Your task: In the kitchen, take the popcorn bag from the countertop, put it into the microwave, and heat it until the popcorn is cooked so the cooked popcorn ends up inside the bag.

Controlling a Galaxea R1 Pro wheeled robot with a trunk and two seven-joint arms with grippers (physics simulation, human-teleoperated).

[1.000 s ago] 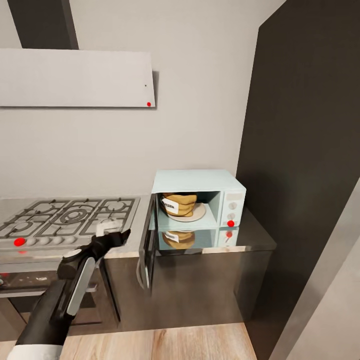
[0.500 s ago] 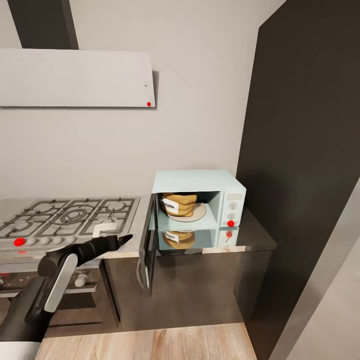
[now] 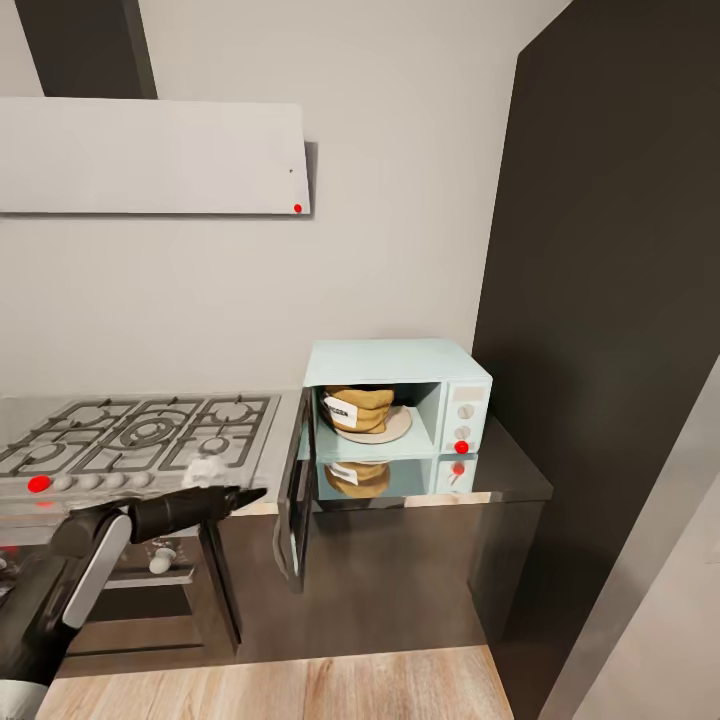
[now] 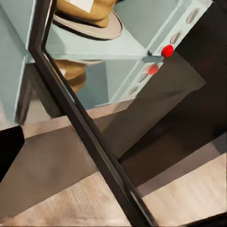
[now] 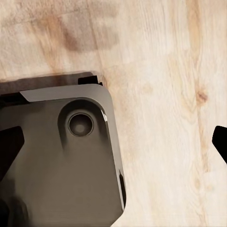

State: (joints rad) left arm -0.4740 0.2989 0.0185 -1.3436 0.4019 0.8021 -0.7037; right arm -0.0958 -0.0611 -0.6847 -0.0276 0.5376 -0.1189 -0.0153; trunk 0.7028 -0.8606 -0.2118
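With the popcorn bag [image 3: 358,408] on the plate inside the microwave [image 3: 397,398], my left end effector [image 3: 240,496], tips apart, could glance off the open door [image 3: 294,490] and skid the oven along the worktop [image 3: 515,478].

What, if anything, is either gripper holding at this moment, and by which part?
Nothing. The left gripper hangs free beside the microwave's open door. The popcorn bag sits inside the microwave, untouched. The right gripper's tips frame bare floor.
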